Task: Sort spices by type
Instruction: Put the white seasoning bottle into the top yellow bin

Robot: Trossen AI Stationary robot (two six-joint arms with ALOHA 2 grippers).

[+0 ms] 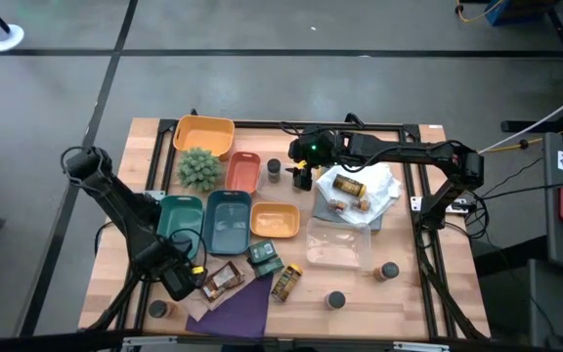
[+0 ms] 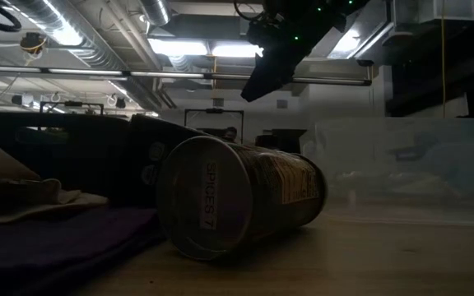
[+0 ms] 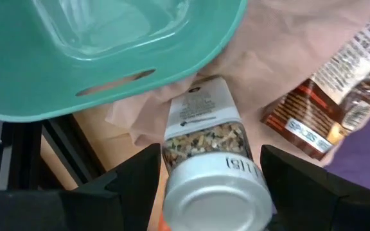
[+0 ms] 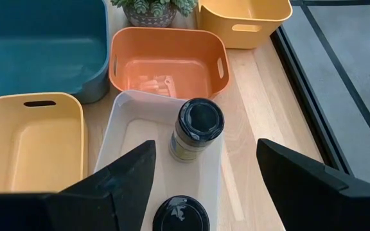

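My left gripper (image 3: 211, 176) is low at the table's near left, by the teal tray (image 3: 108, 45). A spice jar (image 3: 207, 147) with a white label and a silver lid sits between its fingers. My right gripper (image 4: 204, 167) hovers open above a white tray (image 4: 124, 131), touching nothing. In that tray one dark-lidded jar (image 4: 198, 128) stands upright and a second (image 4: 180, 217) is nearer the camera. In the high view the right gripper (image 1: 301, 174) is beside the orange tray (image 1: 242, 171). Loose jars (image 1: 389, 271) (image 1: 335, 300) stand on the near right of the table. My left gripper has the spice jar between its two fingers, at the silver-lid end (image 3: 217, 192). The fingers (image 3: 140, 179) lie along the jar's sides, and the lid points back at the wrist. The jar's far end (image 3: 204, 96) lies over beige paper by the teal tray's rim.
Yellow trays (image 1: 203, 134) (image 1: 274, 221), a blue tray (image 1: 228, 220) and a spiky green plant (image 1: 200, 168) crowd the middle. Spice packets (image 1: 225, 279) (image 1: 286, 282), a purple cloth (image 1: 238, 313), a clear box (image 1: 338, 246) and white paper with jars (image 1: 350, 191) lie around. A jar on its side (image 2: 237, 197) fills the low view.
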